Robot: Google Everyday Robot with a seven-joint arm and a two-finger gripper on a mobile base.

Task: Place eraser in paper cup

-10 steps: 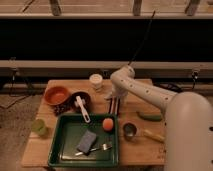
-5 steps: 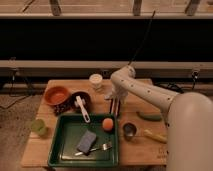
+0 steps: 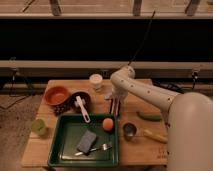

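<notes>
The paper cup (image 3: 96,81) stands upright at the back of the wooden table, left of the arm. My gripper (image 3: 115,107) points down at the table just behind the far right corner of the green tray (image 3: 64,148), a short way right and in front of the cup. A dark elongated shape sits at the gripper's tip, and I cannot tell if it is the eraser. No eraser shows anywhere else on the table.
An orange bowl (image 3: 56,95) and a dark bowl (image 3: 75,99) with a white utensil (image 3: 82,109) stand at the left. The tray holds a blue-grey sponge (image 3: 87,141), a fork (image 3: 97,148) and an orange ball (image 3: 107,124). A light green cup (image 3: 38,127), a metal cup (image 3: 129,131) and a green vegetable (image 3: 149,116) stand nearby.
</notes>
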